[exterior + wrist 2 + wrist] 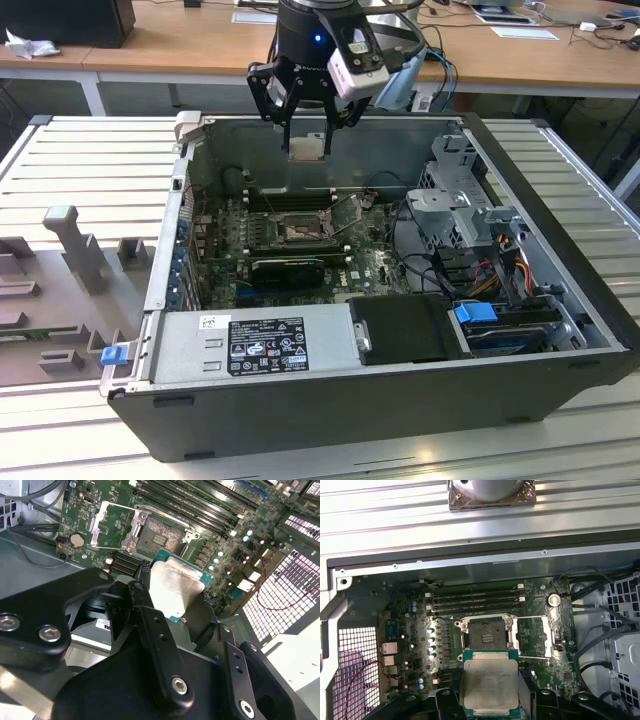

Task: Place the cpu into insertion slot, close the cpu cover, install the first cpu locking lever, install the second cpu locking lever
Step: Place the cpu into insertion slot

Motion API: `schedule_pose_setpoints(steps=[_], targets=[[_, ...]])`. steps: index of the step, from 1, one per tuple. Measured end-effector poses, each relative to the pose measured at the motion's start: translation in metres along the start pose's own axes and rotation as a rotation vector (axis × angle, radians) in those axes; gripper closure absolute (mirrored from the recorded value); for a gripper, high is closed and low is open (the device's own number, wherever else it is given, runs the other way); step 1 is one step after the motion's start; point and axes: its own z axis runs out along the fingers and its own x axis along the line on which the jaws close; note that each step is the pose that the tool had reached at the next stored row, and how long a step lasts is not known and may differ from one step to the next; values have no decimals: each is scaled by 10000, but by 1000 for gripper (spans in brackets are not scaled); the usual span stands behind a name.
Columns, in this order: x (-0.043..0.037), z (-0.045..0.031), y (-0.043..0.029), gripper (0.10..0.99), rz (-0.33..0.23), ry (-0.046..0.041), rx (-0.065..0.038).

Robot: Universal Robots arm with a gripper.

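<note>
You're on the first step. The jaws are closed on the cpu, pinching two opposite edges, and they hold it above the open computer case, clear of the motherboard. In the exterior view the insertion slot lies bare at the chip's 6 o'clock. The cpu cover is swung open just beside the slot. By my judgement, seating calls for squaring the chip's edges to the socket rim and keeping it level.
</note>
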Motion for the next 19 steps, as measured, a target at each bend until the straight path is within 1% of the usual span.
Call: schedule_pose_setpoints(steps=[19], targets=[[0,0,0,561,301,-27,-6]])
